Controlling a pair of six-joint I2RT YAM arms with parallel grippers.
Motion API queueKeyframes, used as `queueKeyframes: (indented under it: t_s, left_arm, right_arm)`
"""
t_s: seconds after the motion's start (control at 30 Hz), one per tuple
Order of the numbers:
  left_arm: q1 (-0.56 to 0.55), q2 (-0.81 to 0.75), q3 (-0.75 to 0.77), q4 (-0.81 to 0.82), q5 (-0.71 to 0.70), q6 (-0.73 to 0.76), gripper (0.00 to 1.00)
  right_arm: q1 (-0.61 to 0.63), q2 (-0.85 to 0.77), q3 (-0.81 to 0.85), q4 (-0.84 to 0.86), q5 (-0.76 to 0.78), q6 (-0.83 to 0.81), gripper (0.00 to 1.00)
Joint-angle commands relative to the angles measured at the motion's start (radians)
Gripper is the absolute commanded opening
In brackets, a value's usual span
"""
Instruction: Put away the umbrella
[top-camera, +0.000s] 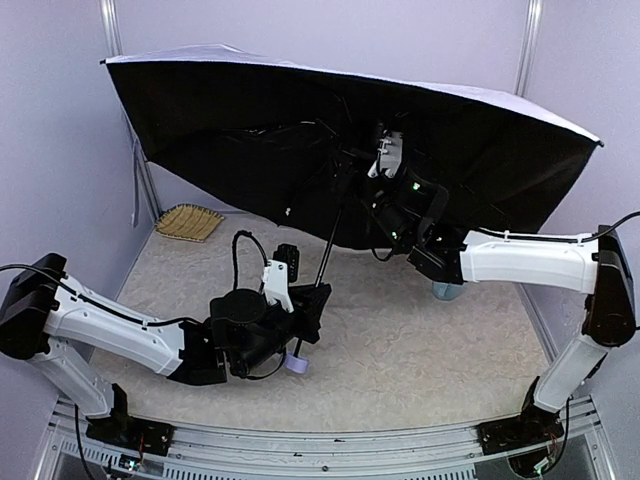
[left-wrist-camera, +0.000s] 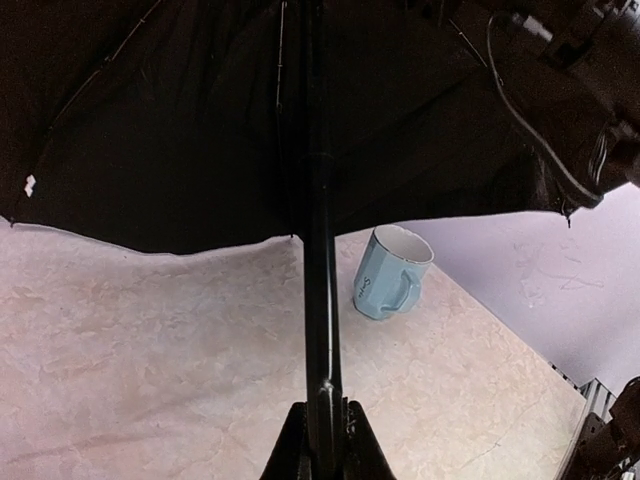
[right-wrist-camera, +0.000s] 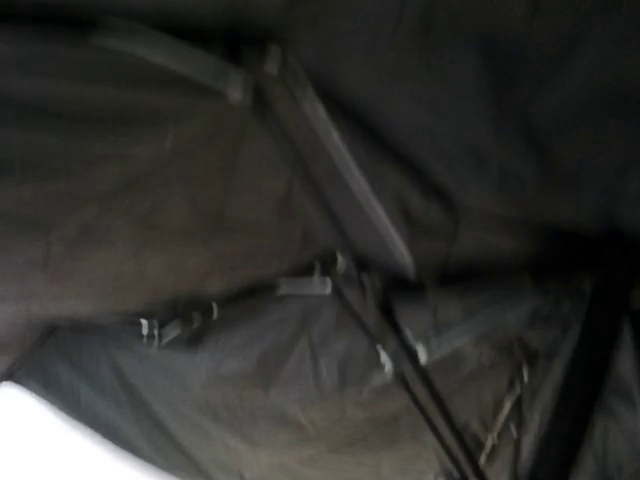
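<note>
Above left claw (left-wrist-camera: 320, 442): umbrella (top-camera: 230, 120) fully open, shaft (left-wrist-camera: 318, 300) pinched tight in it | right claw (top-camera: 386, 158) up under canopy (left-wrist-camera: 150, 130), grip can't tell | risk: off-axis push from right twists or slips thin shaft in the pinch; canopy edge could clip cup (left-wrist-camera: 392, 272)

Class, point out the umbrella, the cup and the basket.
umbrella (top-camera: 250, 120), top view, black underside of the canopy.
cup (left-wrist-camera: 376, 276), left wrist view, outer wall.
basket (top-camera: 188, 222), top view, bare woven middle.
</note>
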Motion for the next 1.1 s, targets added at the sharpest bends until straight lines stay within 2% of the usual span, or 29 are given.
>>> queueKeyframes:
  t_s: [0.0,0.2,0.33,0.5,0.83,0.9,1.07]
  left_arm:
    - [-0.011,-0.003,-0.004,0.146,-0.072,0.057,0.0]
    - [0.012,0.042,0.051,-0.002,-0.131,-0.03,0.0]
    - [0.012,0.047,0.043,0.018,-0.123,-0.021,0.0]
    - [0.011,0.043,0.034,0.03,-0.112,-0.016,0.0]
    - [0.011,0.046,0.025,0.036,-0.096,-0.013,0.0]
    - [0.011,0.049,0.023,0.041,-0.09,-0.013,0.0]
    - [0.013,0.042,-0.002,0.068,-0.055,0.028,0.0]
  right_arm:
    - [-0.012,-0.072,-0.104,-0.053,0.003,0.088,0.55]
    - [-0.012,-0.125,-0.172,-0.137,-0.013,0.123,0.6]
    - [-0.019,-0.112,-0.164,-0.152,-0.034,0.12,0.63]
    - [-0.032,-0.044,-0.073,-0.239,-0.052,0.154,0.66]
    - [-0.057,0.048,0.016,-0.27,-0.13,0.23,0.56]
    - [-0.061,0.053,0.017,-0.255,-0.148,0.231,0.47]
    - [-0.074,0.056,0.028,-0.232,-0.211,0.233,0.1]
